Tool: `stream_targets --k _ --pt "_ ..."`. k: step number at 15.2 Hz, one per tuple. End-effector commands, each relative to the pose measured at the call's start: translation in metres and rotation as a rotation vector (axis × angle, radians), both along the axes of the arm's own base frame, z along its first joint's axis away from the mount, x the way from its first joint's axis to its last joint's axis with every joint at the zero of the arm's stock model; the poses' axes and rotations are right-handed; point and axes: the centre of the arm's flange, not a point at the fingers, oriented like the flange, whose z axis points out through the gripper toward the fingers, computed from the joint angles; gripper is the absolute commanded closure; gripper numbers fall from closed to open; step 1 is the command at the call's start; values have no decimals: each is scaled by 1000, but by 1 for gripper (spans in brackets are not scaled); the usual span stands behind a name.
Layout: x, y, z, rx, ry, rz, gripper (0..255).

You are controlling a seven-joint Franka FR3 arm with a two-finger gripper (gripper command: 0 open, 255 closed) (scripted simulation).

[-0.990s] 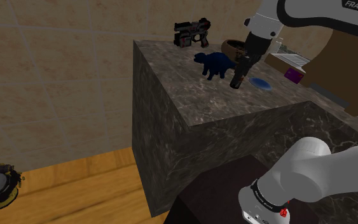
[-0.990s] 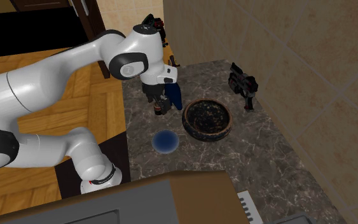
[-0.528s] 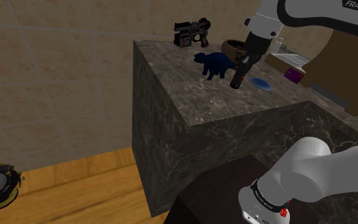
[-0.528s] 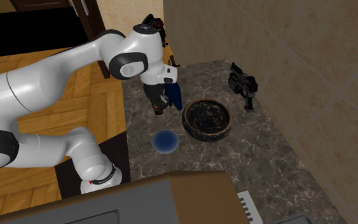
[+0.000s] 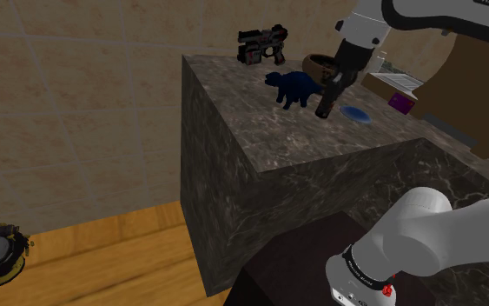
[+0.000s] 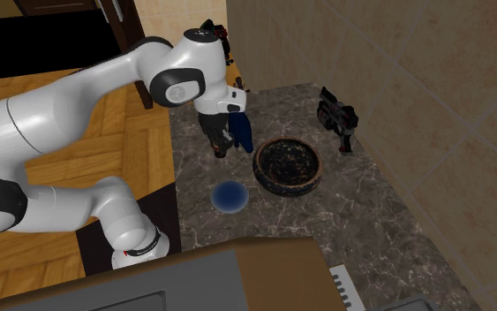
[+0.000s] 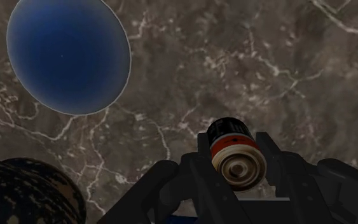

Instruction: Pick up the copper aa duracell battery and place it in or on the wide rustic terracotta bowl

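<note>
Jaws: clamped on the battery (image 7: 236, 154), one finger on each side of it.
Battery: it hangs just above the table (image 6: 361, 221), near the edge on the wooden-floor side. Its long axis runs along the fingers, down toward the table.
Bowl: the dark bowl (image 6: 259, 170) sits just beside the jaws, farther in from that edge.
Your move: carry the battery inward over the rim, away from the blue disc (image 6: 229, 196).

A block-shaped counter (image 5: 234, 191) of dark, white-veined marble stands against a wall (image 5: 77, 96) of large beige tiles set in a straight grid. Around its foot runs a floor (image 5: 112, 252) of warm honey-coloured wooden planks. The light is dim and even, without sharp shadows.
</note>
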Motion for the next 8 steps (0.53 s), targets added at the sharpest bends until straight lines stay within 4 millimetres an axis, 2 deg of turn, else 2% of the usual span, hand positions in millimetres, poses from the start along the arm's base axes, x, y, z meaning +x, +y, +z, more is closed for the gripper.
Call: stream_targets --k 1,8 --pt "0 0 11 0 0 0 255" --pt "0 0 48 0 0 0 255"
